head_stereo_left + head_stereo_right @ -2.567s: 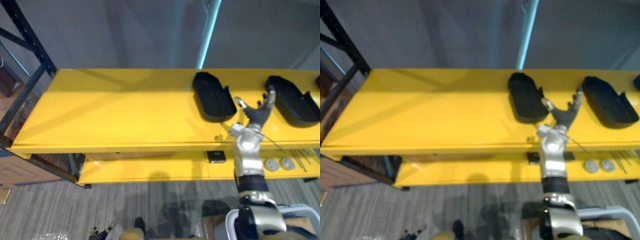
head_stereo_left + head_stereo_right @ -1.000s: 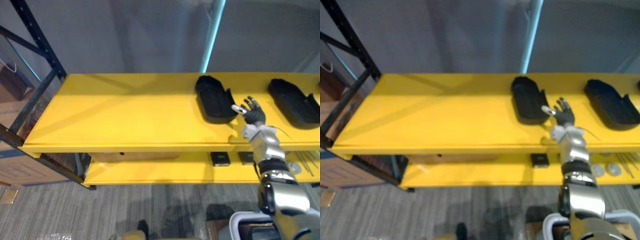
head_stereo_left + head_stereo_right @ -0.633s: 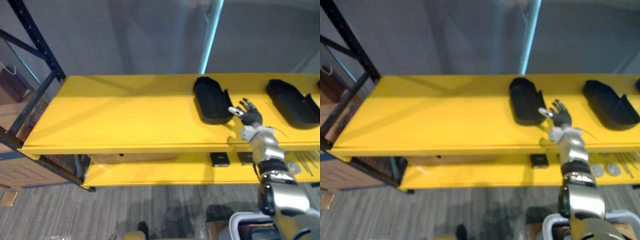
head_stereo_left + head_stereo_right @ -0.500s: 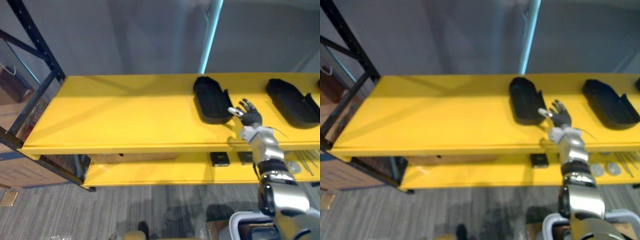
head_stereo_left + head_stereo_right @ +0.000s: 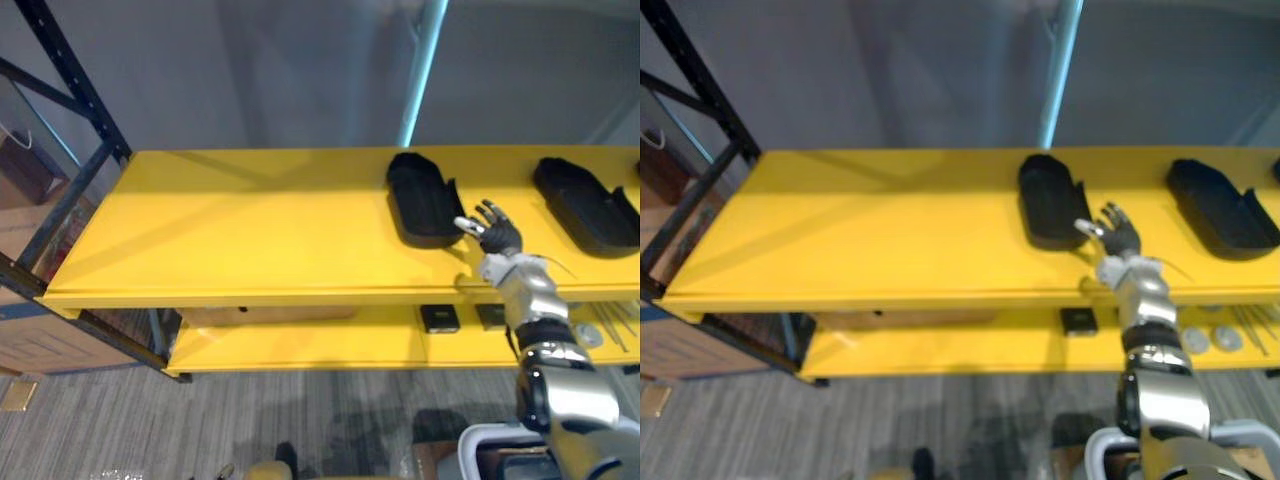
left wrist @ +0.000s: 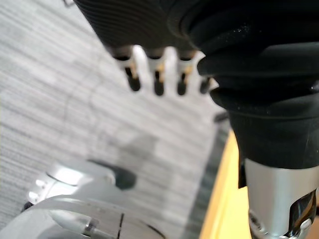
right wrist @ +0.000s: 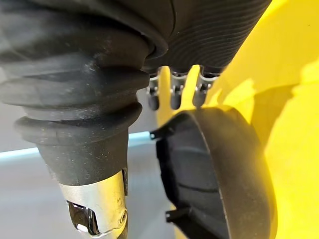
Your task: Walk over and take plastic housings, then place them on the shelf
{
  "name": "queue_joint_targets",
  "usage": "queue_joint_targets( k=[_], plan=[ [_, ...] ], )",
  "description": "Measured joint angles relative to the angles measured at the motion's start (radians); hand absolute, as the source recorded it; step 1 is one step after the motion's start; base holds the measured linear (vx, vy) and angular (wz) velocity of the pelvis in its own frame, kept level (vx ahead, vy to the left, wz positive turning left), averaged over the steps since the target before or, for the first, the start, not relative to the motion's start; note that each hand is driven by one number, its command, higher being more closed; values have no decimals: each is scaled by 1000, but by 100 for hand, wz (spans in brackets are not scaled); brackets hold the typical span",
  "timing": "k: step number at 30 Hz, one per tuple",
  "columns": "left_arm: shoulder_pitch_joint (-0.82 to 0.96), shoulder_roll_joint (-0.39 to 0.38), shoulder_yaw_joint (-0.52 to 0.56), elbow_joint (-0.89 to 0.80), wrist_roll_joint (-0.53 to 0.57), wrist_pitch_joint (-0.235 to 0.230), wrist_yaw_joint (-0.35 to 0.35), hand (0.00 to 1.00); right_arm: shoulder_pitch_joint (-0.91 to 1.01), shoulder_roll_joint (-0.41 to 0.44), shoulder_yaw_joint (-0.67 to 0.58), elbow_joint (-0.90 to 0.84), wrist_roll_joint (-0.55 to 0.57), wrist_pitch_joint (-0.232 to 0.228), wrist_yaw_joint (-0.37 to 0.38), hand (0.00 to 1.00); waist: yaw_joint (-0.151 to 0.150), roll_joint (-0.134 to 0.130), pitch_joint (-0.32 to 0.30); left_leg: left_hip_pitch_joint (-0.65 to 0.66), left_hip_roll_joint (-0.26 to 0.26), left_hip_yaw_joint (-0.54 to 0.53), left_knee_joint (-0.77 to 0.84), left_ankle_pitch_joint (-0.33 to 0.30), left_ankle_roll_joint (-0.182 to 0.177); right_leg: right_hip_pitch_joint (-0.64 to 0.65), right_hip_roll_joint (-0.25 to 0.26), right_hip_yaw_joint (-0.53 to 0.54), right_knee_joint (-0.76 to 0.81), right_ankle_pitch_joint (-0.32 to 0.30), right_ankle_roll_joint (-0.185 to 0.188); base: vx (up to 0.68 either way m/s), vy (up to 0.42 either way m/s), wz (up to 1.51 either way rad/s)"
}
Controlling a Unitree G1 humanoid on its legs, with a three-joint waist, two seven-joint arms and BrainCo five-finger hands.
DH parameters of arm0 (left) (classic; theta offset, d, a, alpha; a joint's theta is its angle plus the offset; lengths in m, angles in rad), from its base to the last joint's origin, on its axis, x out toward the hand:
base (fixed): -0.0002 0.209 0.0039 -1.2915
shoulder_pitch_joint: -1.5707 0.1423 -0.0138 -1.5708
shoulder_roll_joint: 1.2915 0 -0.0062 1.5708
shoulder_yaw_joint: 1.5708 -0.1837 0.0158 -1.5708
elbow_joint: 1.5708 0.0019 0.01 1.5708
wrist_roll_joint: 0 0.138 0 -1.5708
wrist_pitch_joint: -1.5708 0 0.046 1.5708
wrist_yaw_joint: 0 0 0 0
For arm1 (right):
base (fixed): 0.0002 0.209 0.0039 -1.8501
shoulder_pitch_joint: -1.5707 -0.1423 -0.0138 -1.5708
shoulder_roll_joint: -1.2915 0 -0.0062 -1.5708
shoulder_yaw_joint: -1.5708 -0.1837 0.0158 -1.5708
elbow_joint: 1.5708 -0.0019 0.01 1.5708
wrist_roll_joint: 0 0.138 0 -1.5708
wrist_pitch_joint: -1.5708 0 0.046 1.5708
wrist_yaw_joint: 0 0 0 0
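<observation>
Housings of black plastic, at least three, the two in clear view lying hollow side up on the top level of the yellow shelf (image 5: 240, 230).

- Item 1, the first housing (image 5: 425, 198): just beside the right hand (image 5: 495, 235), on its thumb side. The thumb tip is at the housing's near corner (whether it actually touches cannot be told).
- Item 2, the second housing (image 5: 588, 205): on the far side of the same hand, well apart from it.
- Item 3, the right hand: over the front part of the shelf, fingers spread and loosely straight, nothing in its grasp.
- Item 4, the left hand (image 6: 157, 74): hanging low above the grey floor (image 6: 60, 99), fingers relaxed, nothing held.
- Sundries on the lower level (image 5: 300, 340), beneath the right hand's wrist: two small black boxes (image 5: 438, 318) and a pair of grey discs (image 5: 1195, 341).
</observation>
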Motion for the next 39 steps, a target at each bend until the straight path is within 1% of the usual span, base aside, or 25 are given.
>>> queue_joint_targets(
  k=[1, 2, 4, 6, 7, 8, 10, 11, 12, 13, 14, 16, 19, 21, 24, 26, 27, 28, 30, 31, 33, 35, 37, 38, 39],
  plan=[
    [-1, 0, 0, 0, 0, 0, 0, 0, 0, 0, 0, 0, 0, -1, -12, 0, 0, 0, 0, 0, 0, 0, 0, 0, 0, 0, 0, 0, 0, 0, 0, 0, 0, 0],
    [-4, 0, 0, 0, 1, 0, -1, 0, 0, 0, 1, 0, -2, -5, -42, 0, 1, 0, 0, -1, 0, 0, 0, 0, 0, 0, 0, 0, 0, 0, 0, 0, 0, 0],
    [-7, 0, 0, 0, 1, 0, -5, 0, 0, 2, 0, -3, -33, -53, -166, 0, 3, 0, 0, -2, 2, 0, 0, -1, -1, -1, 0, 0, -1, 0, 0, 0, 0, 0],
    [-10, 0, -1, 0, 0, 0, -5, 0, 4, 2, -6, -40, -83, -74, -287, 0, 1, 0, 0, -4, 3, 1, 0, -1, -1, -4, 0, 1, -2, 0, 0, 0, 0, 0],
    [-16, 0, -1, -1, -1, 0, -4, 0, 18, 4, -14, -110, -126, -89, -371, 0, -2, 0, -1, -10, 4, 3, 0, -1, -1, -12, 1, 5, -1, 1, 1, 0, 0, 0],
    [-20, 0, -2, -1, -1, 0, -4, 0, 28, 8, -26, -159, -144, -95, -407, 0, -3, 1, -3, -16, 5, 4, 0, -1, -1, -19, 1, 8, -1, 2, 1, 11, 1, -5],
    [-30, 1, -8, -5, -6, 0, 3, 0, 104, 38, -58, -409, -219, -112, -547, 0, -11, -2, -5, -16, 7, 17, 1, -4, -3, -26, 3, 25, -1, 4, 1, 44, 5, -15],
    [-31, 2, -15, -7, -14, 0, 5, 0, 132, 49, -65, -477, -237, -112, -573, 0, -12, -3, -7, -14, 9, 24, 1, -7, -3, -28, 3, 30, -1, 4, 1, 56, 6, -28],
    [-30, 4, -21, -10, -30, 0, 7, 0, 196, 74, -71, -596, -257, -111, -616, 0, -17, -9, -19, -13, 12, 36, 1, -12, -5, -36, 6, 47, -2, 4, 1, 63, 4, -34],
    [-31, 7, -22, -11, -31, 0, 9, 0, 270, 107, -82, -693, -273, -110, -643, 0, -26, -20, -29, -9, 15, 60, 1, -13, -7, -39, 7, 61, -3, 5, -1, 66, 3, -35],
    [-30, 9, -22, -12, -30, 0, 10, 0, 310, 126, -88, -734, -277, -110, -652, 0, -33, -26, -33, -6, 18, 66, 1, -15, -9, -40, 9, 68, -3, 5, -1, 62, -1, -43],
    [-19, 24, -31, -8, -28, 1, 31, 0, 482, 190, -99, -855, -276, -111, -651, 0, -60, -47, -58, 4, 27, 112, 1, -20, -16, -59, 15, 113, -2, 7, -3, 33, -1, -52],
    [-25, 29, -40, 0, -17, 1, 42, 0, 620, 227, -114, -906, -268, -122, -615, 0, -97, -46, -69, 6, 30, 144, 1, -21, -16, -81, 20, 148, 0, 15, -11, 4, 14, -44],
    [-29, 29, -44, 3, 15, 1, 48, 0, 730, 269, -122, -911, -199, -161, -551, 0, -127, -38, -74, 17, 39, 176, 1, -26, -16, -96, 28, 188, 1, 23, -14, -45, 16, -50],
    [-43, 31, -78, 13, 20, 0, 58, 0, 854, 329, -99, -883, -187, -201, -485, 0, -129, -25, -82, 38, 49, 215, 0, -35, -16, -106, 38, 226, 4, 25, -16, -77, 9, -42],
    [-56, 30, -79, 28, 22, -2, 70, 0, 891, 351, -60, -838, -188, -218, -472, 0, -134, -16, -88, 38, 51, 224, 0, -36, -14, -119, 38, 241, 4, 22, -19, -85, 17, -21],
    [-65, 29, -80, 39, 29, -1, 73, 0, 901, 365, -40, -819, -185, -225, -472, 0, -139, -12, -90, 35, 52, 225, 0, -37, -15, -124, 37, 244, 7, 21, -17, -94, 23, -9],
    [-70, 28, -87, 40, 58, 0, 74, 0, 916, 389, -15, -808, -156, -241, -474, 0, -146, -13, -90, 35, 52, 226, 0, -39, -18, -124, 37, 246, 7, 22, -17, -59, 20, -3],
    [-83, 31, -115, 40, 95, 2, 72, 0, 949, 432, 25, -814, -155, -274, -499, 0, -147, -8, -95, 38, 54, 245, 0, -40, -17, -129, 38, 264, 8, 22, -18, -24, 27, -14],
    [-84, 31, -118, 40, 100, 3, 72, 0, 953, 438, 36, -816, -157, -279, -503, 0, -145, -5, -96, 37, 55, 252, 0, -41, -16, -136, 40, 276, 9, 22, -18, 0, 30, -34],
    [-89, 32, -120, 40, 137, 25, 65, 0, 955, 453, 54, -828, -160, -281, -537, 0, -146, -1, -97, 38, 58, 287, 0, -46, -18, -164, 47, 320, 18, 26, -23, 17, 32, -54],
    [-90, 39, -124, 41, 201, 43, 44, 0, 956, 451, 57, -837, -191, -281, -582, 0, -150, 2, -101, 42, 64, 338, 1, -53, -22, -191, 58, 373, 17, 46, -30, 36, 25, -69],
    [-94, 44, -147, 49, 245, 44, 29, 0, 959, 449, 56, -841, -206, -281, -605, 0, -152, 0, -99, 59, 66, 393, 1, -58, -27, -200, 72, 426, 9, 73, -28, 59, 17, -88],
    [-98, 50, -155, 61, 262, 44, 26, 0, 969, 449, 56, -849, -206, -281, -610, 0, -157, -3, -97, 80, 70, 432, 2, -66, -35, -199, 83, 465, -1, 81, -30, 79, 26, -96],
    [-102, 52, -156, 72, 270, 44, 24, 0, 978, 449, 57, -858, -206, -281, -610, 0, -162, -4, -98, 91, 72, 449, 3, -70, -38, -198, 87, 478, -3, 81, -30, 65, 20, -90]
  ],
)
